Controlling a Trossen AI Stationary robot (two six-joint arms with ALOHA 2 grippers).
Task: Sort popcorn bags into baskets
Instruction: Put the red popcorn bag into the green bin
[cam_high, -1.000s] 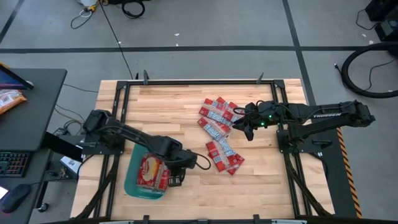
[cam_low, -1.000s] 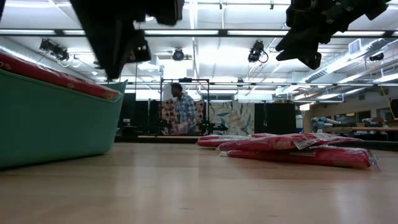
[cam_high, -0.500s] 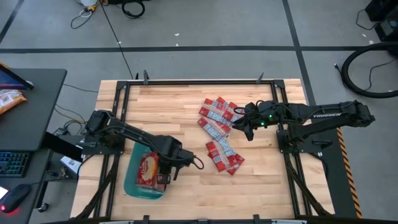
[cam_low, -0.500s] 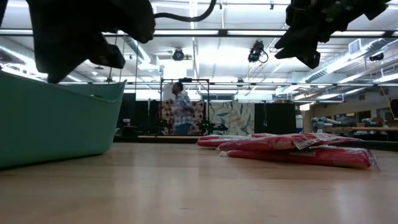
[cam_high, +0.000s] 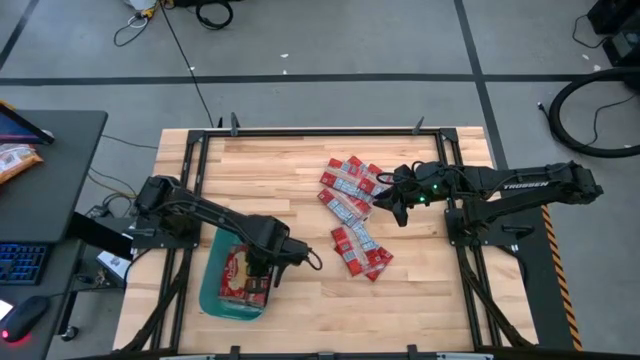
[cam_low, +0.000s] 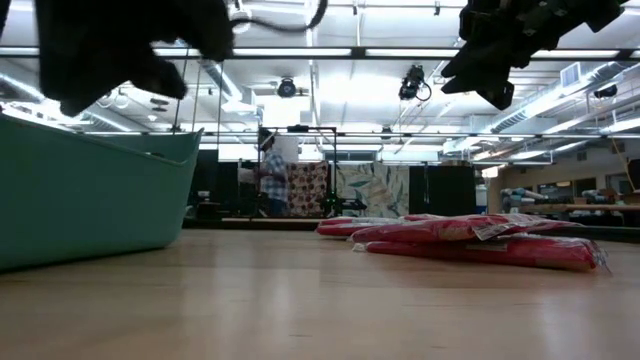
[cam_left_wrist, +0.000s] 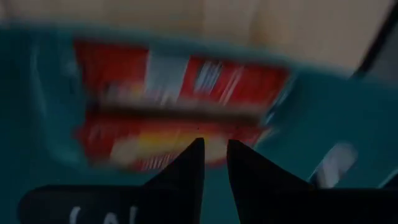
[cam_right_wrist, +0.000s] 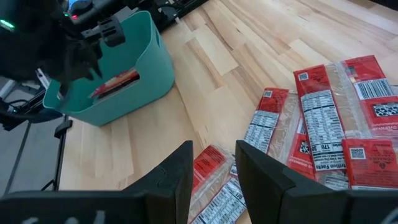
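Left gripper (cam_left_wrist: 214, 163): hangs right above the teal-green plastic rectangular bin (cam_high: 212, 300) with rounded corners; the two dark fingers stand a narrow gap apart with nothing between them, so it looks empty.
Right gripper (cam_right_wrist: 213, 163): well away from the bin, on the far side of the loose packets and above their nearest edge; fingers parted, holding nothing, apparently waiting.
In the bin: a larger squarish red popcorn bag with a yellowish picture (cam_high: 236, 276) lies flat, and a small flat red packet with a white label panel (cam_left_wrist: 186, 79) rests beside it against the bin's wall.
Outside the bin: about eight small flat red packets with white and silver label panels (cam_high: 350, 186) lie on the wooden table (cam_high: 270, 180), one overlapping cluster far from the bin and a smaller cluster (cam_high: 358, 250) nearer it.
Progress: by my reckoning early; only a couple of bags are binned and most of the pile is left.
Background: a person (cam_low: 271, 180) stands in the room beyond the table.
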